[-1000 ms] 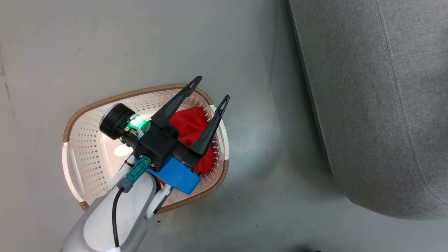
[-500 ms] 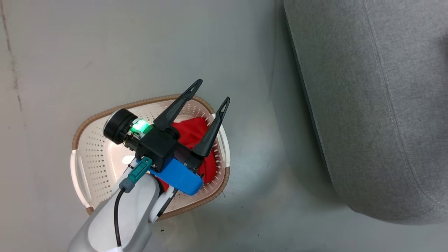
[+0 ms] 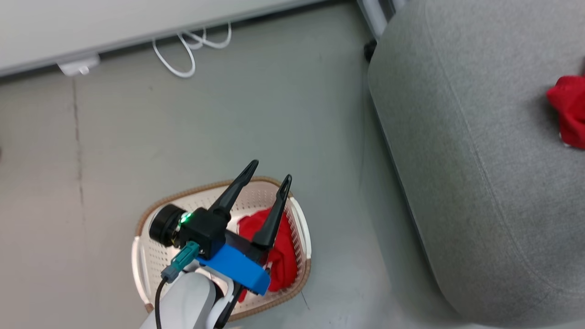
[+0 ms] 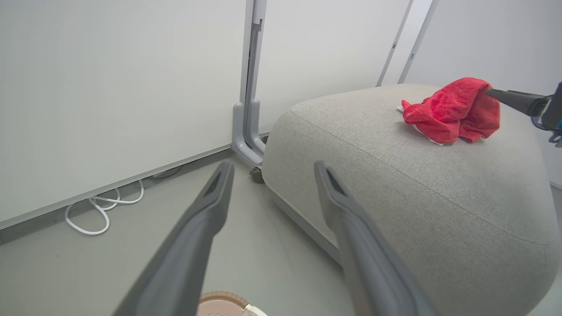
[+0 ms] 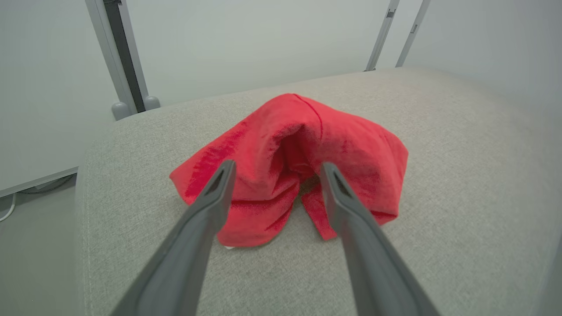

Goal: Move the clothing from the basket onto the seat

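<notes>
Head: my left gripper gaped empty above the basket on the grey floor, one red garment inside. Left wrist: white wall panels stood behind the grey seat. Right wrist: my right gripper gaped, perhaps brushing the other garment heaped on that seat.

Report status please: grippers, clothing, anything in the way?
Left gripper open over basket. Right gripper open by red garment on seat. Second garment in basket. No obstacle seen.

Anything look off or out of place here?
Nothing damaged or spilled. One crumpled red garment lies on the grey fabric seat; another red garment sits bunched in the cream perforated basket. Only oddity: loose white cable looped on the floor.
</notes>
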Controlling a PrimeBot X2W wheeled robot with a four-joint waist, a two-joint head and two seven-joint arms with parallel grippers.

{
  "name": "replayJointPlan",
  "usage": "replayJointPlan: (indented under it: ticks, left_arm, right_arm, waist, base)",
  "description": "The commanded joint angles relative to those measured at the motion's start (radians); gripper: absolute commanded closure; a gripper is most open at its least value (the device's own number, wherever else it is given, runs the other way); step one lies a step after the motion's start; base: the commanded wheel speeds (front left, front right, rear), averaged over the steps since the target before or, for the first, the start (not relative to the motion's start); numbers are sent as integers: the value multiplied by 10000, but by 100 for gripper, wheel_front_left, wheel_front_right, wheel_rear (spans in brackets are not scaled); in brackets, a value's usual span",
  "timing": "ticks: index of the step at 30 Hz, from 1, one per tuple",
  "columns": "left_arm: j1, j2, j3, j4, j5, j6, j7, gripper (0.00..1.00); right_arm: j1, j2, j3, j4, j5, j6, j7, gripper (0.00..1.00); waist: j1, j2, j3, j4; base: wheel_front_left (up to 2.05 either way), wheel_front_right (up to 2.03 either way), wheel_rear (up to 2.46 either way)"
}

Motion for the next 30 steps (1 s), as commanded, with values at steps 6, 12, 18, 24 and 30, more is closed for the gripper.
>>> replayJointPlan:
  ticks: [6, 12, 18, 24, 30]
  left_arm:
    - [1041, -255, 648, 342, -186, -17, -27, 0]
    - [1679, -429, 1288, 564, -224, -17, -27, 0]
    - [2206, -579, 2062, 706, -112, -17, -27, 0]
    - [2550, -629, 2747, 824, 44, -17, -27, 0]
    - [2711, -664, 3188, 896, 163, -17, -27, 0]
  right_arm:
    - [1880, 741, 428, -1184, -11, 1, 103, 0]
    - [3430, 1480, 1109, -2920, -145, 1, 525, 0]
    - [4958, 2213, 1716, -5058, 114, 1, 930, 0]
    - [6319, 2611, 2453, -6617, 547, 1, 1207, 0]
    - [6962, 2687, 3073, -7325, 851, 1, 1397, 0]
  waist:
    - [1, 0, -1996, 463]
    - [1, 0, -2846, 743]
    - [1, 0, -3426, 1081]
    - [1, 0, -3595, 1429]
    - [1, 0, -3658, 1730]
  base:
    - [0, 0, 0]
    - [0, 0, 0]
    - [0, 0, 0]
    - [0, 0, 0]
    - [0, 0, 0]
